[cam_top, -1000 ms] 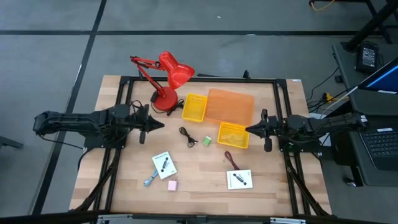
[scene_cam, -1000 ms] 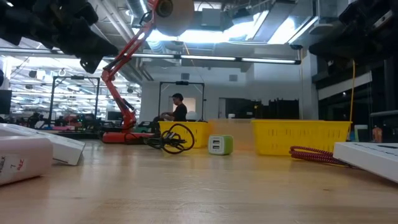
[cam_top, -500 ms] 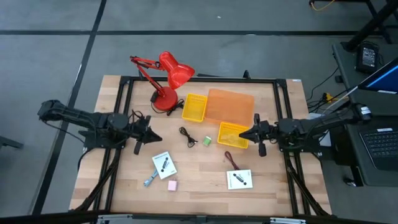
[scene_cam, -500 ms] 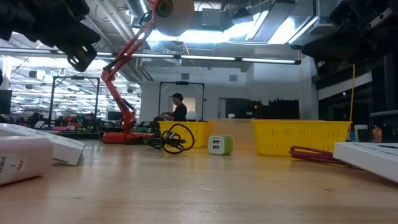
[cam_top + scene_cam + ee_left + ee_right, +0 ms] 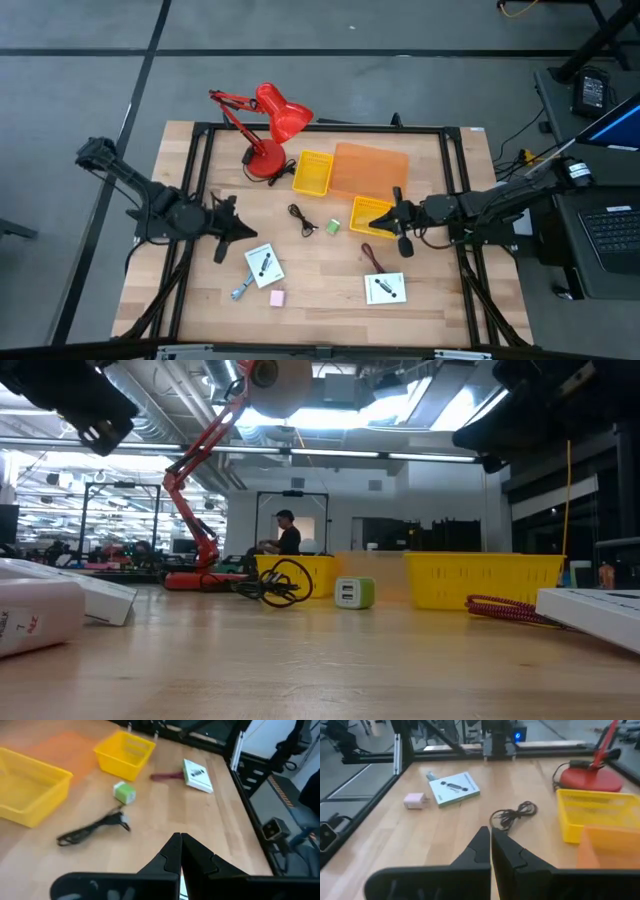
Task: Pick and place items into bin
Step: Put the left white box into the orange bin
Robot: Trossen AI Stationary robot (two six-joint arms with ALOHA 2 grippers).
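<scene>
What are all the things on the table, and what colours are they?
Desk lamp: one, red, far left corner.
Bins: two yellow, one beside the lamp, one near the middle; one orange between them.
Black cable: one, table middle.
Block: one, green, right of the cable.
Maroon cord: one, in front of the smaller yellow bin.
White cards: two with black marks, one front left, one front right.
Bluish-grey tool: one, by the left card.
Pink block: one, front edge.
Left tool: black, shut, above the left card.
Right tool: black, shut, over the smaller yellow bin.
</scene>
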